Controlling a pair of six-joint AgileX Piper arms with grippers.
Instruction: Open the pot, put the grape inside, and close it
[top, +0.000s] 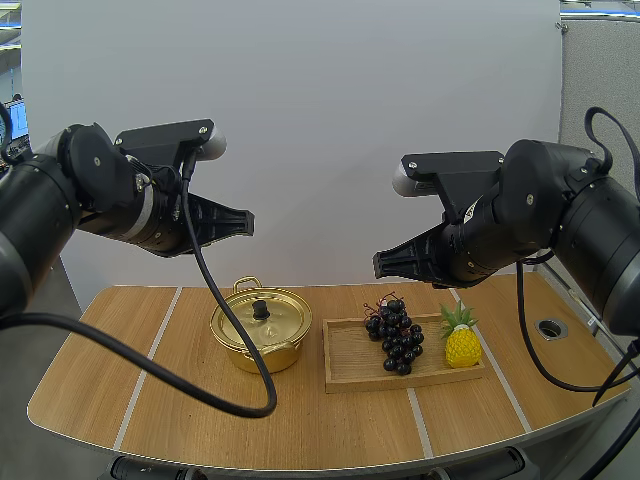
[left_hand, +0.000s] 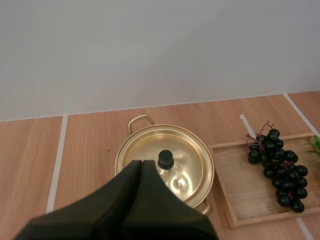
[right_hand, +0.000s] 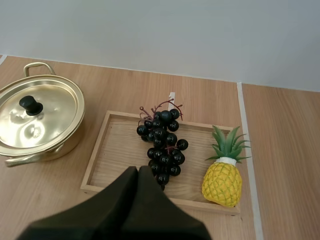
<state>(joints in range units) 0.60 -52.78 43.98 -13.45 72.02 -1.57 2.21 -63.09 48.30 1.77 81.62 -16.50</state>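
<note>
The left hand (top: 247, 222) and right hand (top: 380, 265) are both pressed together. The left should spread, then drop straight onto the knob (top: 261, 310) of the pot (top: 255, 355) below it. Grapes (top: 395, 336) lie under the right hand.

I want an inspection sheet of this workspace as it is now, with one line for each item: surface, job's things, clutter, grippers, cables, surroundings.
Surface: wooden table with pale stripes and a round grommet near its right end.
Job's things: gold pot with its lid on; dark grapes lying on the wooden tray beside the pot.
Clutter: a pineapple on the same tray.
Grippers: left gripper raised, pointing toward the pot; right gripper raised, pointing toward the tray; both shut on nothing.
Cables: nothing seen lying by the pot or tray.
Surroundings: plain white wall behind the table.
</note>
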